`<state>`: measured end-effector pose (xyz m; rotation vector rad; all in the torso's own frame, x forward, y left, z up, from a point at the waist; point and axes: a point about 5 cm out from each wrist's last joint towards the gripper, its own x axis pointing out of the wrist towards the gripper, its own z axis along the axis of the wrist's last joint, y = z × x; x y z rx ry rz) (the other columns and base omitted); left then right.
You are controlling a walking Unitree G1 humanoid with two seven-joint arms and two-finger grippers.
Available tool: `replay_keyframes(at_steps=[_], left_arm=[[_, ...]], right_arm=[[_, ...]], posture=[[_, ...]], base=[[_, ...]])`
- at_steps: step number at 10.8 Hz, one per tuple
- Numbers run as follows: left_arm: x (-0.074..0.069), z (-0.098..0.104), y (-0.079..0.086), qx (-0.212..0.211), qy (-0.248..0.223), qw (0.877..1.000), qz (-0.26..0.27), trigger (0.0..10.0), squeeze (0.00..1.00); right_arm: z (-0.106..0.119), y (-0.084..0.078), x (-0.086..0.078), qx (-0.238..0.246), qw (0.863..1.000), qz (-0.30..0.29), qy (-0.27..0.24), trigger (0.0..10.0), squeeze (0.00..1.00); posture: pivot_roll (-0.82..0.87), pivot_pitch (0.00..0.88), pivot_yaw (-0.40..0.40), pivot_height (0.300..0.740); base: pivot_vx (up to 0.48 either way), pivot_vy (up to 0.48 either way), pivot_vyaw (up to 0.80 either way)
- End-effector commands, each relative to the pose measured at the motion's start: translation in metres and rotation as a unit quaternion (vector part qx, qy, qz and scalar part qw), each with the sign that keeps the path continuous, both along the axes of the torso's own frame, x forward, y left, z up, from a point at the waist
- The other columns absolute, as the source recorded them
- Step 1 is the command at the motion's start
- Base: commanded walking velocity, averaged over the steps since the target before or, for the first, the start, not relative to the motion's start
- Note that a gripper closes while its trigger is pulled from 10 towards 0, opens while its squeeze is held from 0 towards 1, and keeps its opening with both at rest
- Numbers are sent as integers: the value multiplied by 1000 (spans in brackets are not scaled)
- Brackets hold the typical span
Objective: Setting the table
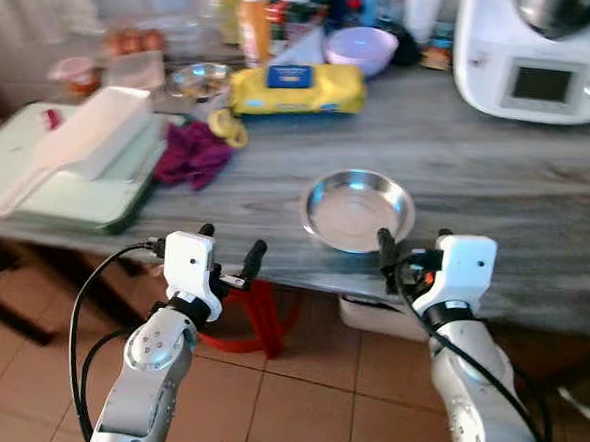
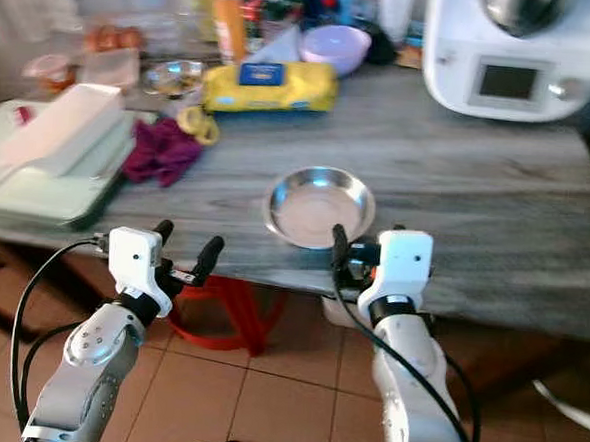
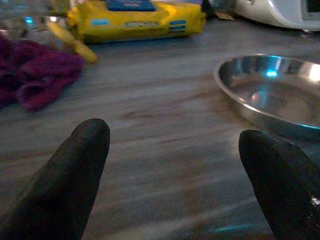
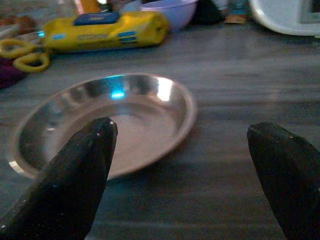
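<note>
steel plate (image 1: 359, 210) sits bare on grey table (image 1: 498, 183).

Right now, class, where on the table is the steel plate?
The steel plate lies near the table's front edge, just ahead of the right tool, with the yellow packet farther back.

Yellow wipes pack (image 1: 297, 89); purple cloth (image 1: 192, 154) (crumpled); white appliance (image 1: 539, 56).

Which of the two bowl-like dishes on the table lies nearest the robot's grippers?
The shiny steel dish, at the table's near edge just ahead of the right gripper. The lilac bowl sits far back among the bottles.
</note>
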<state>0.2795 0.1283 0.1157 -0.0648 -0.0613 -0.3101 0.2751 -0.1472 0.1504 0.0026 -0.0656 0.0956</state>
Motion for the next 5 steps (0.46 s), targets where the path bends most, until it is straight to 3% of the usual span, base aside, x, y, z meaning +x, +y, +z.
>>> replay_keyframes(at_steps=[1, 5], left_arm=[[0, -3, 4, 9, 9, 1000, 10, 10000, 0], [1, -5, 5, 24, 18, 999, 27, 10000, 0]], right_arm=[[3, -1, 0, 5, 1000, -1, -5, 10000, 0], [4, 3, 1, 5, 1000, 6, -13, 10000, 0]], posture=[[-150, 151, 103, 740], [-144, 153, 98, 740]], base=[[0, 0, -800], [0, 0, 0]])
